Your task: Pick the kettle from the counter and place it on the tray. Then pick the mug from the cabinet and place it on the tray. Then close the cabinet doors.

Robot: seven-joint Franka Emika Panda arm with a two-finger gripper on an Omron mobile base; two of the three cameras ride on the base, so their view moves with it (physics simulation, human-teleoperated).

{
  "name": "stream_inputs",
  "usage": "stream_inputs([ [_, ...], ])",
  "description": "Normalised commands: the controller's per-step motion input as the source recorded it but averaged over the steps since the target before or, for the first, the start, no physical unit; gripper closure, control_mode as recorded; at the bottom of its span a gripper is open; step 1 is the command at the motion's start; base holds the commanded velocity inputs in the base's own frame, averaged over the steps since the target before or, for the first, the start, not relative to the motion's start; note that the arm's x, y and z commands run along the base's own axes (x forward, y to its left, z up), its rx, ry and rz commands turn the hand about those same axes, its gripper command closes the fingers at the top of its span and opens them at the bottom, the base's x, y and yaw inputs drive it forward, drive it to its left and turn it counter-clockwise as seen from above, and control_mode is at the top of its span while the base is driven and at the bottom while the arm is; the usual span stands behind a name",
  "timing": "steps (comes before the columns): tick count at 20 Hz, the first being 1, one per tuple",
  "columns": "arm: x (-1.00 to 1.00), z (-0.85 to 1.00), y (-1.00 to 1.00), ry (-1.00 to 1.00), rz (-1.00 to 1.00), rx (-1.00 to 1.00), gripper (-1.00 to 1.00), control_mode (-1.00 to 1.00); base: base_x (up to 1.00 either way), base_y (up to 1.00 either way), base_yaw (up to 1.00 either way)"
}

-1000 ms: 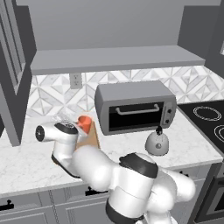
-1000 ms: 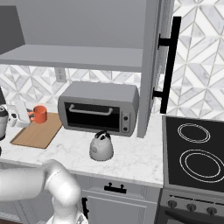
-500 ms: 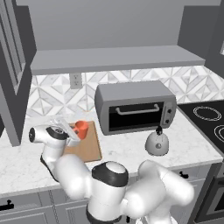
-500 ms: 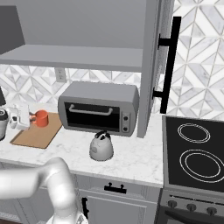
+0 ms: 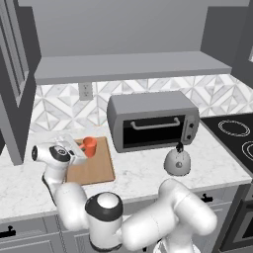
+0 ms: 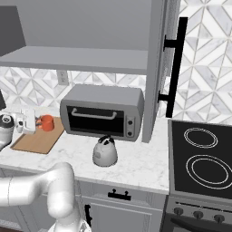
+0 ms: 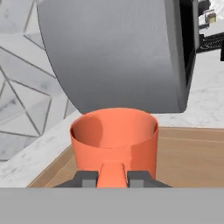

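Observation:
My gripper [image 7: 113, 177] is shut on the side handle of the orange mug [image 7: 113, 138], one fingertip on each side of it. The mug [image 5: 89, 146] sits low over the back left part of the wooden tray [image 5: 95, 169]; I cannot tell whether it touches the board. From the right base view the mug [image 6: 45, 122] and gripper [image 6: 33, 122] are at the far end of the tray [image 6: 38, 141]. The silver kettle [image 5: 177, 161] stands on the white counter [image 5: 143, 179] in front of the toaster oven, off the tray. The kettle [image 6: 105, 152] is upright.
A grey toaster oven [image 5: 153, 121] stands right of the tray, close behind the mug [image 7: 118, 52]. The open cabinet shelf [image 5: 128, 66] hangs above. An open cabinet door [image 6: 158, 68] with a black handle juts out near the stove [image 6: 204, 156]. Another door [image 5: 12, 89] is at left.
The mug has sunk a little toward the tray, still held by its handle. The arm's elbow has swung down and to the left, clearing the middle of the left base view.

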Motion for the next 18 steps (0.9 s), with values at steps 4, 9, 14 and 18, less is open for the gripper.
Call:
stream_inputs([
  [4, 0.27, -0.27, 0.25, 0.07, 0.00, -0.08, 1.00, -1.00, 0.00, 0.00, 0.00],
  [9, 0.10, -0.17, 0.07, 0.15, 0.00, -0.01, 1.00, -1.00, 0.00, 0.00, 0.00],
  [14, 0.00, -0.22, 0.02, 0.11, 0.00, 0.00, -1.00, -1.00, 0.00, 0.00, 0.00],
  [18, 0.00, -0.11, 0.01, 0.01, 0.00, 0.00, -1.00, -1.00, 0.00, 0.00, 0.00],
])
